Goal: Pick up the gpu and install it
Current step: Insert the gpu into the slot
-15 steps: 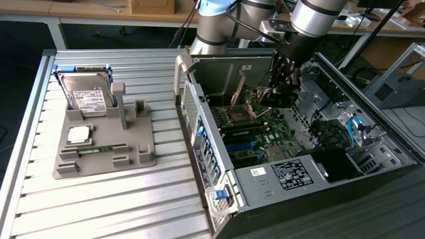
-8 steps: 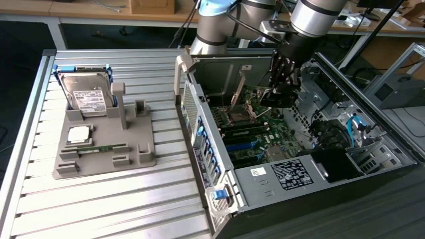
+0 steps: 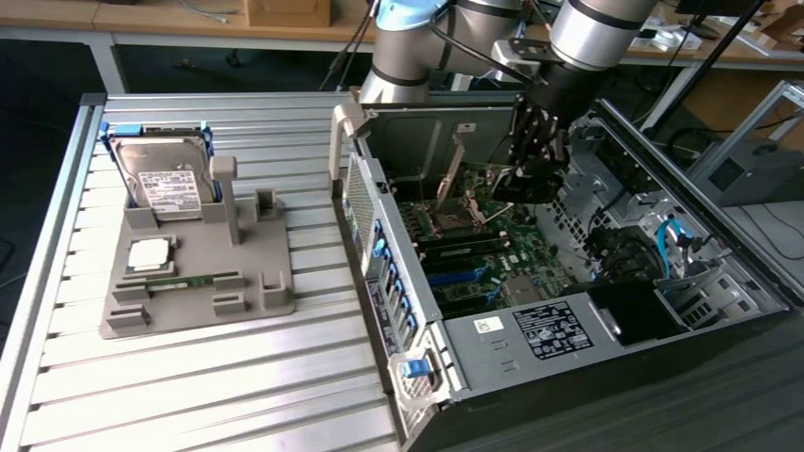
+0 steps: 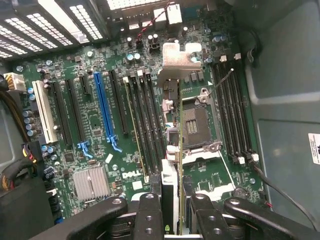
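Note:
My gripper (image 4: 172, 202) is shut on the gpu (image 4: 179, 125), a thin card seen edge-on between the two black fingers (image 4: 149, 212). The card's silver bracket (image 4: 177, 57) points away from the wrist. It hangs above the green motherboard (image 4: 90, 130), over the area between the black slots and the open CPU socket (image 4: 196, 125). The long blue slot (image 4: 105, 107) lies off to one side of it. In the exterior view the gripper (image 3: 534, 160) reaches down into the open computer case (image 3: 553, 330), with the dark gpu (image 3: 525, 184) at its tip just above the board.
On the slatted table at the exterior view's left stands a grey holder (image 3: 201, 282) with a silver hard drive (image 3: 164, 179), a CPU chip (image 3: 149, 252) and a narrow memory stick (image 3: 188, 281). Case walls, a drive cage (image 3: 641, 311) and cables (image 3: 672, 235) crowd the board.

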{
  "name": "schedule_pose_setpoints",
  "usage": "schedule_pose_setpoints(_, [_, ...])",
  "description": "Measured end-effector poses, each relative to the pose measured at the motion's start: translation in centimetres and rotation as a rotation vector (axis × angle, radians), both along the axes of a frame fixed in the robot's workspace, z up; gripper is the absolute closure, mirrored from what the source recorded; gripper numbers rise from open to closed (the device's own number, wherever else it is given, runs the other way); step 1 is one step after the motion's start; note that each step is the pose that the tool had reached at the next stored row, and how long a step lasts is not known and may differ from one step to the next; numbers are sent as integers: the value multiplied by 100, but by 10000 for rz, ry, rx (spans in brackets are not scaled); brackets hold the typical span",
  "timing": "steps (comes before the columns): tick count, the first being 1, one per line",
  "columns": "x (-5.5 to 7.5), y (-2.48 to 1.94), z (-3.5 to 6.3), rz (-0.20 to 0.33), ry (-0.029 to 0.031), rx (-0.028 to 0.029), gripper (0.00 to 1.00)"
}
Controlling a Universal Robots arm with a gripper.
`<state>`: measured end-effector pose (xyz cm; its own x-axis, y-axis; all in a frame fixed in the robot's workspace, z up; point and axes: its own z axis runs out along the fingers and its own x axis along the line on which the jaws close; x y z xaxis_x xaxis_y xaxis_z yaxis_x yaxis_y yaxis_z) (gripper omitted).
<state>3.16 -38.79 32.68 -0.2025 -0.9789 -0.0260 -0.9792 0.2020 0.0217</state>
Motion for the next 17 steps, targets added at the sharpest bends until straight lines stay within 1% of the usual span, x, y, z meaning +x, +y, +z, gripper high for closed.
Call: schedule_pose_setpoints(17, [0, 0, -5, 379, 0, 0, 73])
